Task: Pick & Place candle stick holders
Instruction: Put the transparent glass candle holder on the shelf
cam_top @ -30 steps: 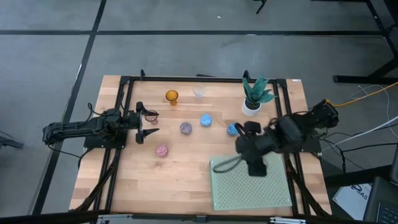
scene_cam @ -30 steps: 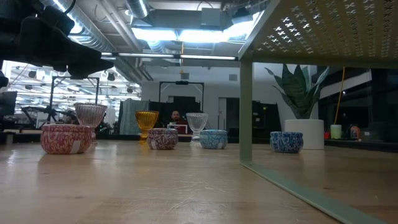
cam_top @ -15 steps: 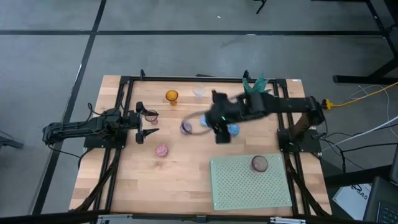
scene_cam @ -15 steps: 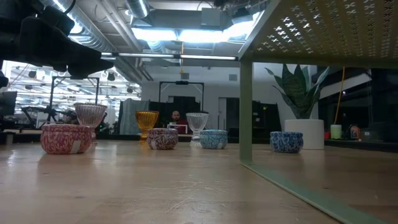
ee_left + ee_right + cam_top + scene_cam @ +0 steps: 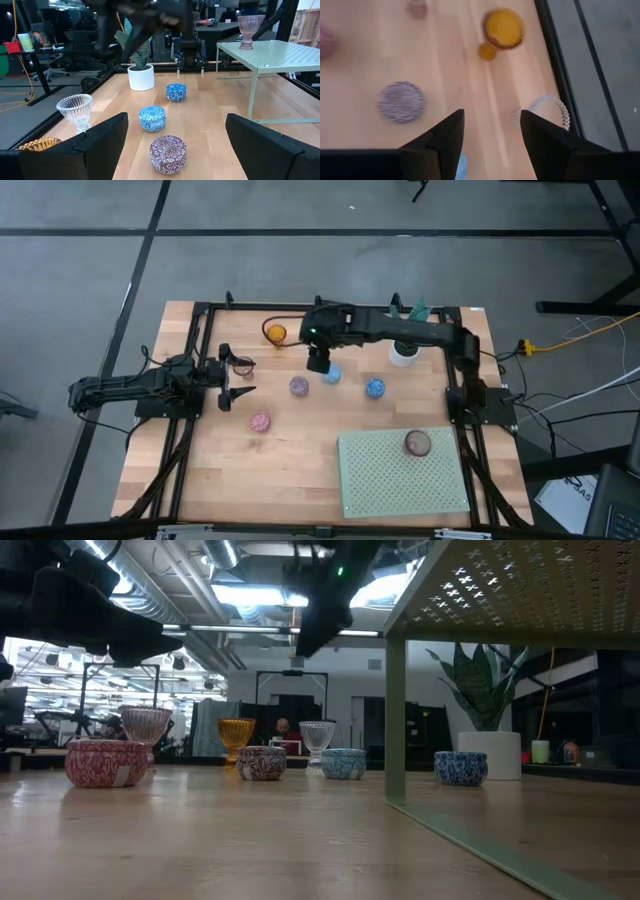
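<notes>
Right claw (image 5: 318, 363) hangs spread and empty over the desk (image 5: 300, 470) back centre, above the clear holder (image 5: 74, 109). Amber holder (image 5: 275, 334) at its 10 o'clock, light-blue holder (image 5: 331, 374) at its 5, purple holder (image 5: 298, 386) at its 7. One pinkish holder (image 5: 416, 443) sits on the raised green shelf (image 5: 400, 480). Left claw (image 5: 236, 377) waits spread at the desk's 9 o'clock. Judgement: small glass cups, light, rigid, slick, chip-prone; pinch across the rim or bowl, gently, from above.
</notes>
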Controlling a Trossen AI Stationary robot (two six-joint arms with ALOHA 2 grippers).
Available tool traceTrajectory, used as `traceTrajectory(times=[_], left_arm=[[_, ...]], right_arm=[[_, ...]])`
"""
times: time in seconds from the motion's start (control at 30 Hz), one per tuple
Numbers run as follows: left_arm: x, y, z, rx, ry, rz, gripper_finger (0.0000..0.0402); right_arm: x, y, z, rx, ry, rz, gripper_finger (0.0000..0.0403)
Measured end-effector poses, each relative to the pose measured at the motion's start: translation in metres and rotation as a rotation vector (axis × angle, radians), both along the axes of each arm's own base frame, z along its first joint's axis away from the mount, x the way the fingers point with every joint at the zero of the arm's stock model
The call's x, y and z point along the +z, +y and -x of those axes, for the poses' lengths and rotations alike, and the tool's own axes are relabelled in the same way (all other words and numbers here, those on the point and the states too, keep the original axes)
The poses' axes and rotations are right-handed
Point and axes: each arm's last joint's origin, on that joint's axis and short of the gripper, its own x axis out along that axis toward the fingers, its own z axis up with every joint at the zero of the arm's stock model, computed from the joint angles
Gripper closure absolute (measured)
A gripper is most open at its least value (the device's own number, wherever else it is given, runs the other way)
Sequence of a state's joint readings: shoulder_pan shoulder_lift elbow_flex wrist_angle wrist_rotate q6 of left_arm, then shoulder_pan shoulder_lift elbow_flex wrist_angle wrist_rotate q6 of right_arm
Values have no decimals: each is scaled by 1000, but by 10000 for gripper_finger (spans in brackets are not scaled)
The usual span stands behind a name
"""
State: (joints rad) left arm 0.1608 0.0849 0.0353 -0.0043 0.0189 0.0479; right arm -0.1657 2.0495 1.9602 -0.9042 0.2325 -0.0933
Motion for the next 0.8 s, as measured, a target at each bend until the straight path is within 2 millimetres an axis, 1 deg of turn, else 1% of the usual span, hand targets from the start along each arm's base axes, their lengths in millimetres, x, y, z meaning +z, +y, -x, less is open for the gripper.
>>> traceTrajectory(times=[0.17,0.4,0.5,0.8], left_arm=[[0,0,0,0,0,0,68],[0,0,0,0,0,0,68],[0,0,0,0,0,0,68],[0,0,0,0,0,0,68]], right_arm=[[-23,-21,-8,-43,35,-6,206],[-43,-41,-15,-69,45,5,206],[-47,-50,-15,-89,50,9,206],[-49,-68,-10,-126,51,10,206]])
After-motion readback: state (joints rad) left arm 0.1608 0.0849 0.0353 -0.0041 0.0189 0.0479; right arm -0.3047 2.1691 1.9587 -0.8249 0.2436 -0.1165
